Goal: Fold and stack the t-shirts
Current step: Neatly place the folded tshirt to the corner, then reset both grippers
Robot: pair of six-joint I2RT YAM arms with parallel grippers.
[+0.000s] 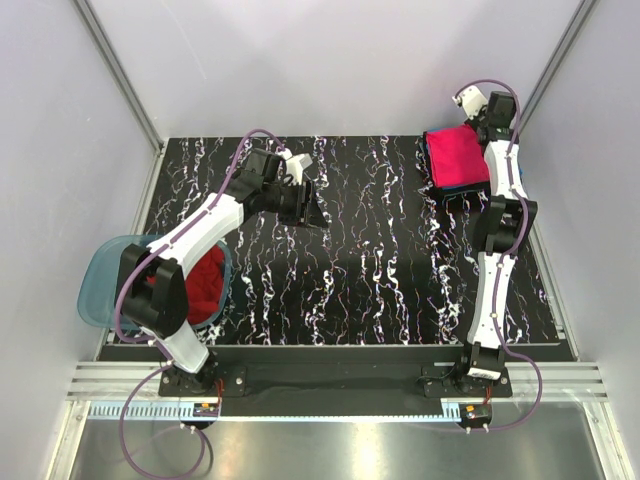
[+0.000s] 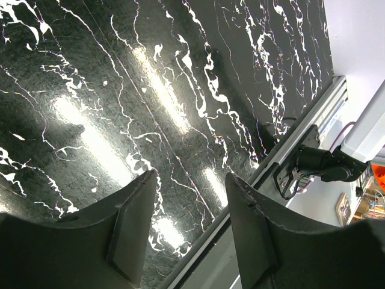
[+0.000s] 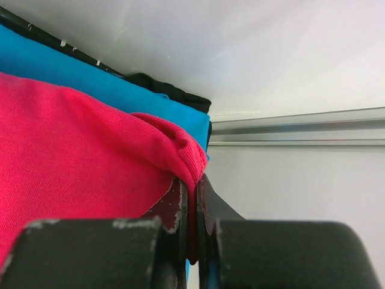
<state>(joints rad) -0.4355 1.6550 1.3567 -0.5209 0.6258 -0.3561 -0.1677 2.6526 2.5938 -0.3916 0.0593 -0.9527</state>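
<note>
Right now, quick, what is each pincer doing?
Left pincer: open, holding nothing.
Right pincer: closed on the edge of the pink-red t-shirt.

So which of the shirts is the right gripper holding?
The bright pink-red t-shirt, lying on top: the right gripper pinches its edge. The blue t-shirt and dark t-shirt lie underneath.

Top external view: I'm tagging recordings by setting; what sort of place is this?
Probably a robot test cell: plain white walls, silver aluminium frame rails, a black white-veined marbled tabletop, two white-and-black arms bolted at its edge.
</note>
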